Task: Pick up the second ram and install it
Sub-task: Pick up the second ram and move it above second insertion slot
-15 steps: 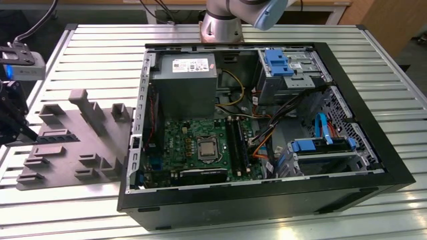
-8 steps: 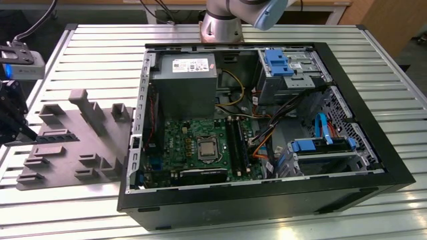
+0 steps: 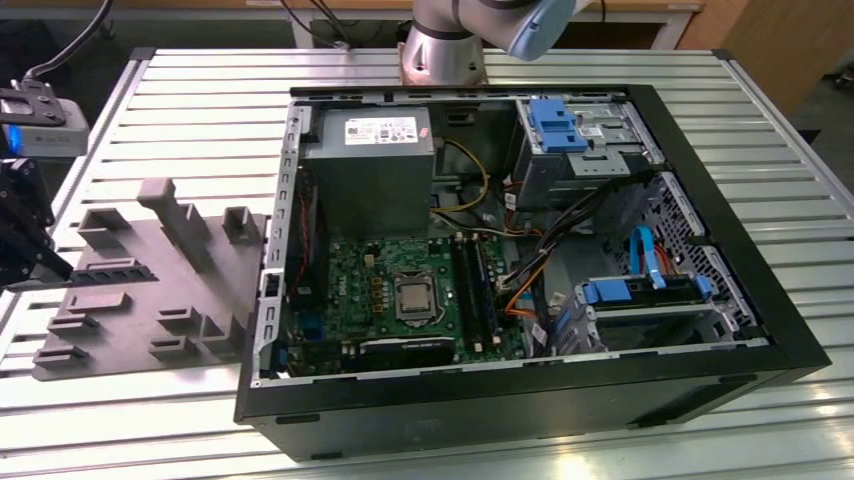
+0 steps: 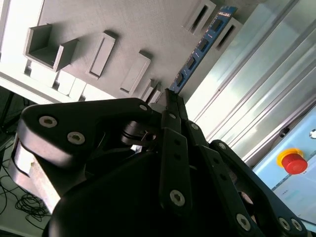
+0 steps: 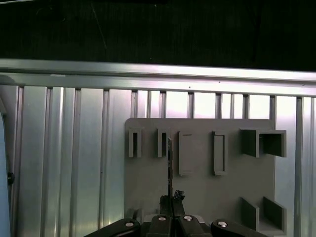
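Gripper (image 4: 170, 97) pinches the second ram (image 4: 202, 44) by one end (a slim hold) at the gray fixture (image 4: 123, 29); tilting could lever it loose or snag posts.

Exterior view: we look from high up, angled down over the desk (image 3: 187, 100), computer case (image 3: 467, 412) central, gray fixture (image 3: 127, 305) at the exterior view's left; first wrist view: straight down past the pincer (image 5: 170, 200) onto that fixture (image 5: 197, 187); second wrist view: nearer, slanted, same fixture (image 4: 148, 27)

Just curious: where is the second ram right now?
The second ram is at the exterior view's left, over the gray fixture, held in the jaws.
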Controlling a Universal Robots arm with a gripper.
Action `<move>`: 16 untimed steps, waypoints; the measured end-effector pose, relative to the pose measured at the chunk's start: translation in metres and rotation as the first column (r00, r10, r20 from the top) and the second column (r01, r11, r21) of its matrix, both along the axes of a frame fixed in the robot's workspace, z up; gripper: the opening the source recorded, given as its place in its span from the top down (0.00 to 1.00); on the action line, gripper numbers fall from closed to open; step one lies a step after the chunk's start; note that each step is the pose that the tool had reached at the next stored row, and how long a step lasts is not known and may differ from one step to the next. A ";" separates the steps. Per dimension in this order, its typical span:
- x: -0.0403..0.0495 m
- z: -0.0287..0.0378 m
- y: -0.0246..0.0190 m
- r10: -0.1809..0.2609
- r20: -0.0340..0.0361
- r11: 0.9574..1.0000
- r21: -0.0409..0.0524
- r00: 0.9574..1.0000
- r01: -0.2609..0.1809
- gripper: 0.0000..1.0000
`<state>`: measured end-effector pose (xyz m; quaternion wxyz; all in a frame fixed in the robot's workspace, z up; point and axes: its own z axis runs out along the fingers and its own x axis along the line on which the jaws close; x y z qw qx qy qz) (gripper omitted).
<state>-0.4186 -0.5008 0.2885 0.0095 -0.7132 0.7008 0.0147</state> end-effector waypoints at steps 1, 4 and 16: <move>0.0000 0.0007 0.0000 0.000 0.000 1.000 0.000 1.000 0.000 0.89; 0.0000 0.0019 0.0000 0.000 0.000 1.000 0.000 1.000 0.000 0.89; 0.0000 0.0092 0.0000 0.000 0.000 1.000 0.000 1.000 0.000 0.89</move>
